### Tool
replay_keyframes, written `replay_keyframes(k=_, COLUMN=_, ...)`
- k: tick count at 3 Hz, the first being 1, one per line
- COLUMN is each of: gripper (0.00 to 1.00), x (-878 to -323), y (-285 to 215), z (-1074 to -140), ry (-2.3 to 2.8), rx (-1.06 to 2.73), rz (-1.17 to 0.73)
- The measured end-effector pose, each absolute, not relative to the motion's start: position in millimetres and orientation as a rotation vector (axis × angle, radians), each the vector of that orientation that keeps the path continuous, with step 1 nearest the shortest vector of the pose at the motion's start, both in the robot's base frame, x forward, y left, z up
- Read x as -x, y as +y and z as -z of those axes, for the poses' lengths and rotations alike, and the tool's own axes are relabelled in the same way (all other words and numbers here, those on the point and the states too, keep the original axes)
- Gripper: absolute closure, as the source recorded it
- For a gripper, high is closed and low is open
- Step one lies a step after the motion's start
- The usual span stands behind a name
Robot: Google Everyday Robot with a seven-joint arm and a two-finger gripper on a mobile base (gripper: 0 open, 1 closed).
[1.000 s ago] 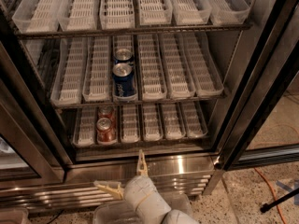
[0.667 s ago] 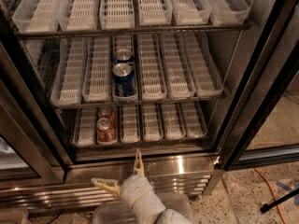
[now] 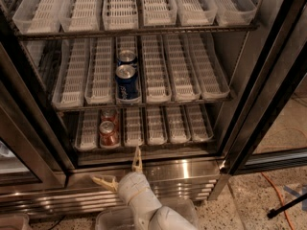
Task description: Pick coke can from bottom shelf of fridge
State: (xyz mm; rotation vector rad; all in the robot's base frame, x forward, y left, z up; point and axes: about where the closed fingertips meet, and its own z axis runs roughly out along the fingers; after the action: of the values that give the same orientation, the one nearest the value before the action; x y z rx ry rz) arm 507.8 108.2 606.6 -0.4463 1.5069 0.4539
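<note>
1. While the coke can (image 3: 108, 132) stands upright on the bottom shelf (image 3: 158, 127), second tray from the left, blue cans (image 3: 127, 82) sit a rack above.
2. Lower, before the fridge (image 3: 192, 169), the end effector (image 3: 120, 170) gapes wide, empty.

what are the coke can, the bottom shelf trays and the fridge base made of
Coke can: likely aluminium, with glossy red paint and a bare silver top. Bottom shelf trays: white slotted plastic, matte by the look. Fridge base: seemingly stainless steel, shiny, with streaked reflections. The gripper hangs open in front of that base, below the can.
</note>
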Motion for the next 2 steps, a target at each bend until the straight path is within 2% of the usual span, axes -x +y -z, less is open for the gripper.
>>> replay_keyframes(k=2, gripper=0.00, x=-517.1, y=116.2, z=-592.3, ry=1.501, rx=0.475, rz=-0.425)
